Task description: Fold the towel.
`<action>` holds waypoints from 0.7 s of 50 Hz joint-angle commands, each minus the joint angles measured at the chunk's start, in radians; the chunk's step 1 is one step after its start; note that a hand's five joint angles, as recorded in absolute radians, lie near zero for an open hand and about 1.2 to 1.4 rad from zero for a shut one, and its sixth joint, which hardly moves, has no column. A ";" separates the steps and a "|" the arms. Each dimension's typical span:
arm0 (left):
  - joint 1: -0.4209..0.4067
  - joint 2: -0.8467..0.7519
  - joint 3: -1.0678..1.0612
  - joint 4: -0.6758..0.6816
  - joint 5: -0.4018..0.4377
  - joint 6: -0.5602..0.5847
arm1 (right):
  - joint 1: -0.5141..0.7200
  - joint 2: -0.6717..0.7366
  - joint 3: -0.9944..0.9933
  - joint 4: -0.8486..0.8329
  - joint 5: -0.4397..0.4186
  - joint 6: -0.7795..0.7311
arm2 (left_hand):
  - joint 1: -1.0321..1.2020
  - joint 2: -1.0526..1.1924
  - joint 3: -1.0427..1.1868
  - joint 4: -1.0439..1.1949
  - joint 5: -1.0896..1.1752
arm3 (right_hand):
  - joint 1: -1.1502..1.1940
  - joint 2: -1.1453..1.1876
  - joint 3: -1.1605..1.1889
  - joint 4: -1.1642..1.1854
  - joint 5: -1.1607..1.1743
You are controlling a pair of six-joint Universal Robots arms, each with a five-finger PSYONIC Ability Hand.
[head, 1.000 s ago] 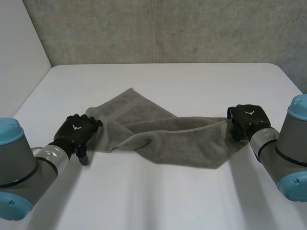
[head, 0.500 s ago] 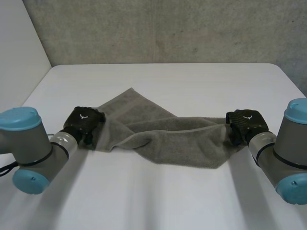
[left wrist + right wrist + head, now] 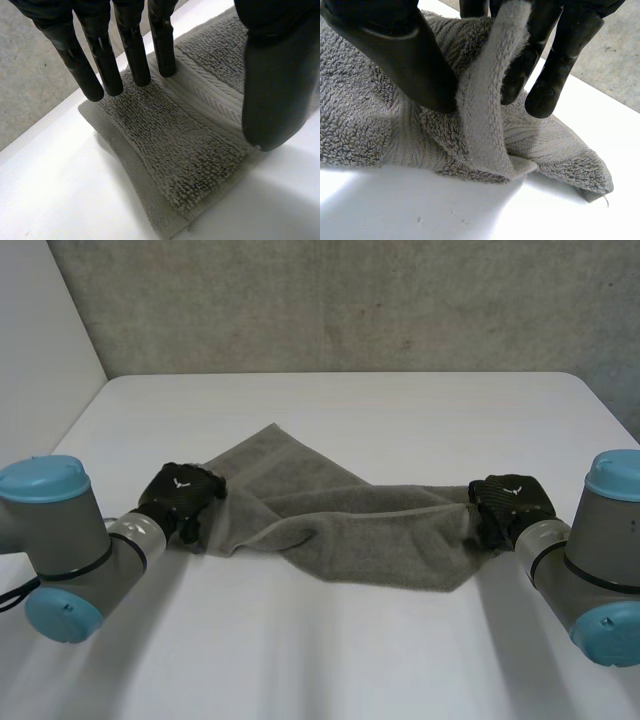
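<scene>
White surface (image 3: 330,660), nubby grey towel (image 3: 380,535) rumpled on it. I see my left hand (image 3: 180,495) pressing straight fingers (image 3: 132,55) on its corner, and my right hand (image 3: 508,502) pinching a raised fold.

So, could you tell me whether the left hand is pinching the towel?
No, the left hand rests straight fingers on the towel, its thumb apart from them.

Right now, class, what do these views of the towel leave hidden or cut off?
Head view: the back of the left hand hides its fingertips at a corner of the towel.
Head view: the right hand covers the towel end it pinches.
Left wrist view: the towel runs off the picture's edge.
Head view: the twisted middle hides its lower layers.
</scene>
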State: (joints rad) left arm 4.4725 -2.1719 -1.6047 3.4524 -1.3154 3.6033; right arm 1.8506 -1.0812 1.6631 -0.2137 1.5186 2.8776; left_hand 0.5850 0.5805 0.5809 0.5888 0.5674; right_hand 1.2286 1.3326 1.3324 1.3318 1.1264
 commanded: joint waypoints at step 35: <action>0.002 -0.077 0.051 0.054 -0.007 -0.005 | 0.019 0.020 0.001 -0.001 0.002 -0.034 | 0.392 0.396 0.396 0.388 0.235 | 0.168 0.064 0.064 0.064 0.095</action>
State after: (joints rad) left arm 4.4747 -2.2500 -1.5568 3.4980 -1.3234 3.5991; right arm 1.8665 -1.0650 1.6638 -0.2148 1.5199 2.8476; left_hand 1.0422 1.0430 1.0431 1.0447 0.7815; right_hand 1.2287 1.3326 1.3319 1.3319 1.1264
